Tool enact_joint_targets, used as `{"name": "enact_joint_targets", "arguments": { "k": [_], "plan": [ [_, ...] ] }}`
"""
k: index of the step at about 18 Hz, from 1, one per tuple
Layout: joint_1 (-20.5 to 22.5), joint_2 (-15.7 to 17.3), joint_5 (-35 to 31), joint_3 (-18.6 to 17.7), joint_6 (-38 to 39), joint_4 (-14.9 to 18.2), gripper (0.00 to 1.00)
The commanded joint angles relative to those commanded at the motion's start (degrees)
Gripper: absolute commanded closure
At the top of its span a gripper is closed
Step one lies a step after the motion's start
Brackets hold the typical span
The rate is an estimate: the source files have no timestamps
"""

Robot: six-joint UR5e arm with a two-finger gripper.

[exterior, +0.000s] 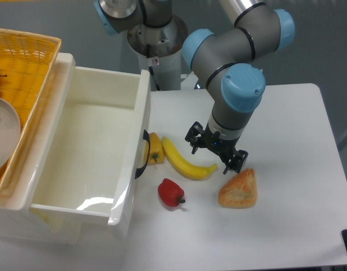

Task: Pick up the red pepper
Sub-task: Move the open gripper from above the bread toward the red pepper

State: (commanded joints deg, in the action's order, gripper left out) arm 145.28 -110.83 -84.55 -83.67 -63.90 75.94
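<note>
The red pepper (170, 193) lies on the white table (286, 124), glossy, with a short dark stem pointing right. It rests just below the yellow banana (185, 161) and beside the white bin's corner. My gripper (215, 153) hangs to the upper right of the pepper, over the banana's right tip, fingers spread and pointing down. It is open with nothing between the fingers. A clear gap separates it from the pepper.
A small yellow-orange pepper (155, 148) sits against the large white bin (83, 152) at the left. A piece of bread (239, 189) lies right of the red pepper. A yellow woven basket (26, 62) with a plate sits far left.
</note>
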Motion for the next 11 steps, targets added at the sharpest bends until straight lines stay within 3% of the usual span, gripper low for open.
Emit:
{"name": "enact_joint_targets", "arguments": {
  "k": [4, 11],
  "plan": [
    [-0.2, -0.2, -4.6, -0.5, -3.0, -0.4, 0.0],
    [0.0, 0.4, -6.2, -2.5, -2.4, -1.8, 0.0]
  ]
}}
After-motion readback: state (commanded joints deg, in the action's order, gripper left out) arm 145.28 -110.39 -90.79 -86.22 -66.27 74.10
